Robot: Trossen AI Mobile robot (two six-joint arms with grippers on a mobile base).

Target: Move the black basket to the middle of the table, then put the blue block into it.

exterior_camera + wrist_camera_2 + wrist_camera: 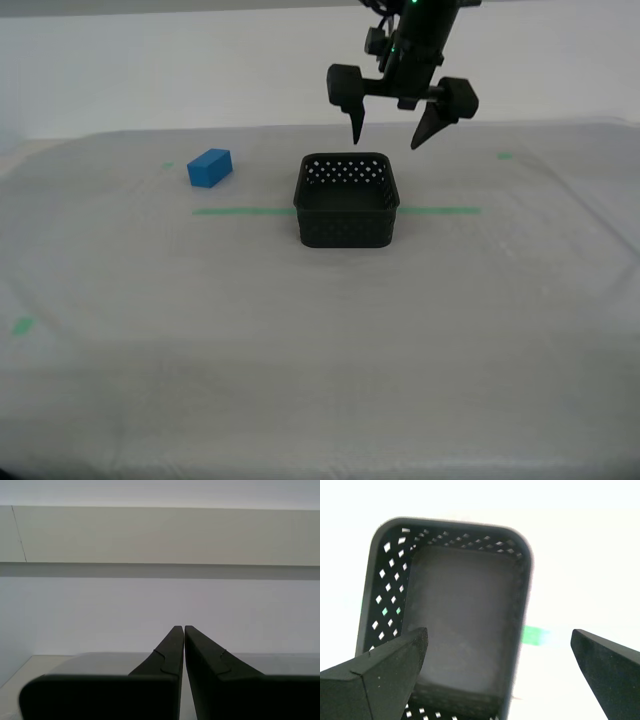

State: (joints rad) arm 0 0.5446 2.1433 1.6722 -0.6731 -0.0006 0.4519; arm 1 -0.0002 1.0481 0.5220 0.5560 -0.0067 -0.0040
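My first gripper [390, 135] jaws spread, hovering above perforated black plastic basket [346, 205] at exterior view centre; small bright-blue block [209, 168] upper left; my second gripper [184, 630] jaws pressed together.

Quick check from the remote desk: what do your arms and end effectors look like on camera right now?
My first gripper is matte black, with two blocky carriages bearing long fingers that taper to sharp points. Above it the arm is black too, with dark cables and small green lights near the wrist. My second gripper is an end effector of the same kind: smooth black wedge fingers, each with a small notch along its edge.
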